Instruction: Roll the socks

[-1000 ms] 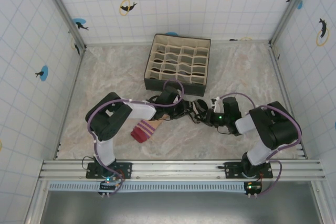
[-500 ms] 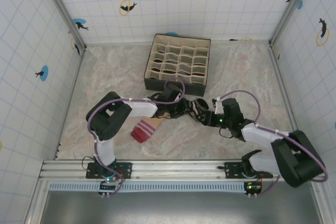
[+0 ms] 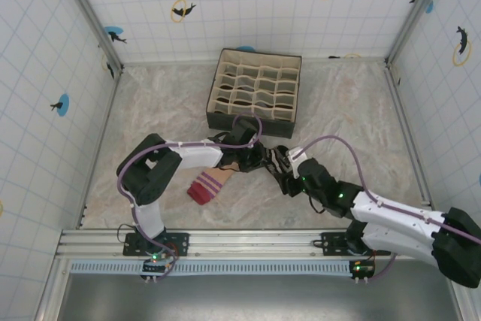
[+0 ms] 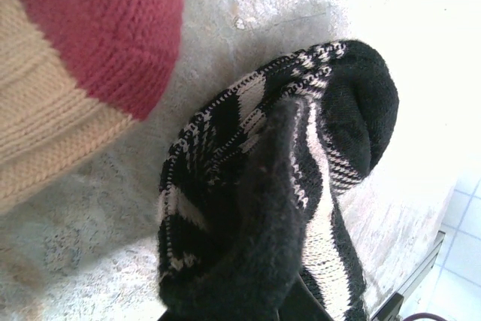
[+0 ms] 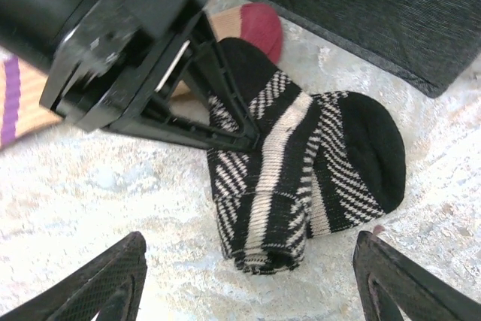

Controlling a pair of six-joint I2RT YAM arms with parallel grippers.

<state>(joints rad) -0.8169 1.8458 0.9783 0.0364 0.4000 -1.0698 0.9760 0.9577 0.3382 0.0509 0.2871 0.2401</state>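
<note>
Left gripper [image 5: 244,137]: fingers closed on the striped sock [image 5: 301,174], pinching a fold near its upper left edge.
Right gripper [image 5: 252,280]: fingers spread wide apart, empty, hovering just above the near end of the striped sock.
Striped sock: lies on the table [image 3: 338,110] between the two grippers, folded over on itself, toe to the right.
Peach sock [image 3: 207,186]: flat on the table, behind and beside the left gripper, its red toe [image 5: 259,24] just past the striped sock.
Organizer [image 3: 255,88]: beyond both grippers, close behind the socks.
Step, as I judge: striped sock part-rolled, left holding the fold.
Next move: right likely must drop and close on the loose end to turn it over.
</note>
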